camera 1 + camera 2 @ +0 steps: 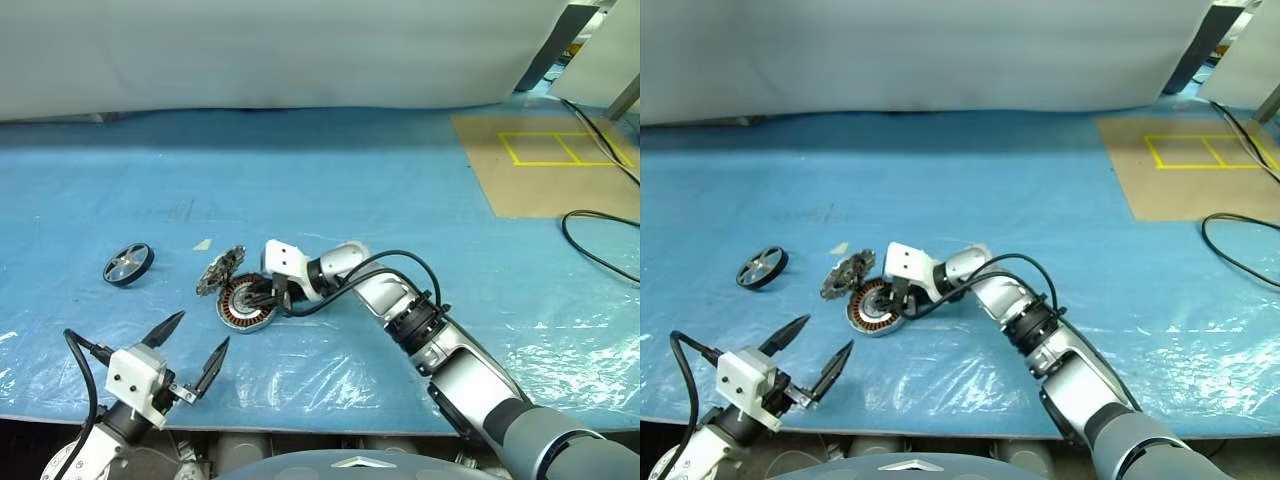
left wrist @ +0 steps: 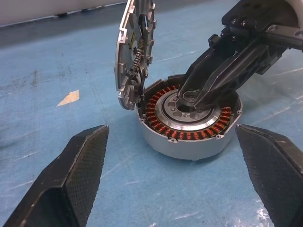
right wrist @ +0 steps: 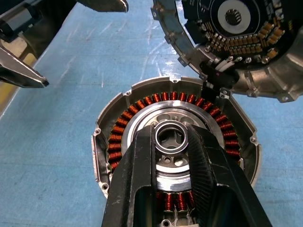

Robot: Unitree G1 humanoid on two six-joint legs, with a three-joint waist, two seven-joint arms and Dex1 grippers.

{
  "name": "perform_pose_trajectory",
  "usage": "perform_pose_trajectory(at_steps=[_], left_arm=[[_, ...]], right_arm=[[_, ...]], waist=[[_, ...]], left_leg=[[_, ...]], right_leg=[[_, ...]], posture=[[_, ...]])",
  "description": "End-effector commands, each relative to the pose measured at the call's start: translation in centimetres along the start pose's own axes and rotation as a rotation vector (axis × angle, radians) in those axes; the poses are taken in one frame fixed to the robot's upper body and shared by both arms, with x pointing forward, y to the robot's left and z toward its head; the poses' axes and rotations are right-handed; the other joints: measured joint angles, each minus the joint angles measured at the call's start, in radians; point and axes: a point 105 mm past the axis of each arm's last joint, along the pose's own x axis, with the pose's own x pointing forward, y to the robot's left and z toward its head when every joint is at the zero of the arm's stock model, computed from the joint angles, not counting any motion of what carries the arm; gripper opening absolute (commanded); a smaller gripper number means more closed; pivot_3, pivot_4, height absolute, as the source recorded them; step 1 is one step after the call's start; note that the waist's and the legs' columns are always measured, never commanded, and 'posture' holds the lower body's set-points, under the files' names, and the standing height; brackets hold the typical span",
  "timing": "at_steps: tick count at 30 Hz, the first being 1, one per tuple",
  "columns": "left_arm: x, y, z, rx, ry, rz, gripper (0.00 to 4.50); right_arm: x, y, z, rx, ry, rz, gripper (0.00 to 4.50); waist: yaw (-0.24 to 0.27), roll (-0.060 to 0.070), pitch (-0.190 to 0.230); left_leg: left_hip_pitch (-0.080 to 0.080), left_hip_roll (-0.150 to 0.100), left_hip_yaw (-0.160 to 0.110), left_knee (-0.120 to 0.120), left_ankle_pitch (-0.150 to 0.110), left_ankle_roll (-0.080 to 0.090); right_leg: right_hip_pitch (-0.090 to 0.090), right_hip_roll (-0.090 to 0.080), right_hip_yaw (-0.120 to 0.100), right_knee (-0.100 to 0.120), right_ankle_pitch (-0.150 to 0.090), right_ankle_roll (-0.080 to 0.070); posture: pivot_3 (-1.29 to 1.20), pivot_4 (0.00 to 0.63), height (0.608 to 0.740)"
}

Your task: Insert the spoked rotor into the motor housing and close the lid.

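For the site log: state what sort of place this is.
Probably a lab or workshop test bench: a blue plastic sheet covers the worktop, a yellow taped grid marks a brown board, and loose black cables trail across.

Head stereo pair looks forward and down over the table (image 1: 330, 170). Left wrist camera sits low and near, facing the housing (image 2: 189, 124) from its left. Right wrist camera looks steeply down, very close. All share the housing.

A desk (image 1: 400, 180) is covered by a blue plastic sheet (image 1: 120, 190). A white wall (image 1: 280, 50) is seen behind; brown cardboard (image 1: 540, 180) with yellow tape (image 1: 565, 150) lies far right.
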Motion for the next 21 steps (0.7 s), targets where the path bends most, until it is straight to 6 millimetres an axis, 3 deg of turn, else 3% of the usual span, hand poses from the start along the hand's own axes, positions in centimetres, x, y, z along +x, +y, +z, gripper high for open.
perform_pose_trajectory(at_steps=[1,21], left_arm=[[0.11,-0.13,0.99,0.022,-0.025,-0.004,4.5],[-0.17,-0.31,0.86,0.018,-0.013,-0.003,4.5]], right_arm=[[0.26,0.05,0.91,-0.031,-0.03,0.001,0.58],[0.71,0.1,0.62,-0.03,-0.021,0.003,0.58]], waist=[[0.0,0.0,0.0],[0.0,0.0,0.0]], left_leg=[[0.0,0.0,0.0,0.0,0.0,0.0],[0.0,0.0,0.0,0.001,0.0,0.0]], right_leg=[[0.0,0.0,0.0,0.0,0.0,0.0],[0.0,0.0,0.0,0.001,0.0,0.0]], posture=[[0.0,0.15,0.74],[0.0,0.15,0.74]])
